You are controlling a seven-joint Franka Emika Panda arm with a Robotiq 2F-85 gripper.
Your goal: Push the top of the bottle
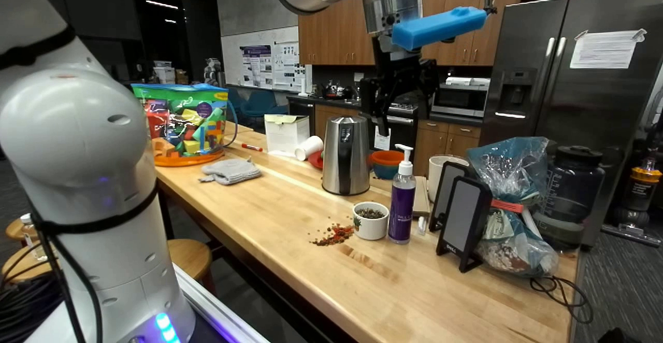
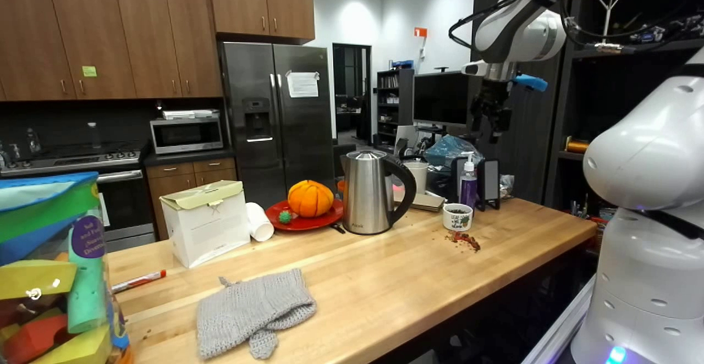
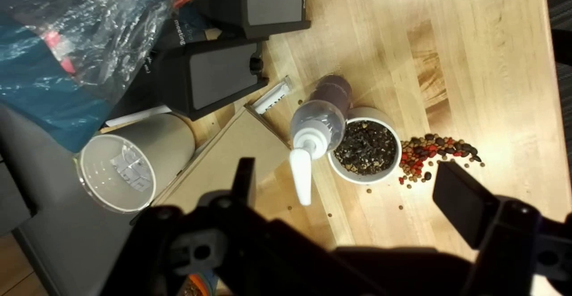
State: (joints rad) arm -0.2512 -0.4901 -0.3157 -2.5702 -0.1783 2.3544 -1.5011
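The bottle (image 1: 402,208) stands upright on the wooden table, slim and purple with clear shoulders. Its white pump top (image 1: 405,162) points up. The bottle also shows in an exterior view (image 2: 468,187) and in the wrist view (image 3: 328,101), where its white pump top (image 3: 302,171) lies between the finger lines, nearer the left finger. My gripper (image 1: 405,112) is open and empty, pointing down above the bottle and apart from it. It also shows in an exterior view (image 2: 487,126) and in the wrist view (image 3: 353,191). Nothing hides the pump top.
A white cup of dark grains (image 1: 371,224) stands right beside the bottle, with spilled beans (image 1: 334,234) near it. Two black speakers (image 1: 463,218) and a plastic bag (image 1: 510,172) are on its other side. A steel kettle (image 1: 346,156) and a white container (image 3: 134,162) stand nearby.
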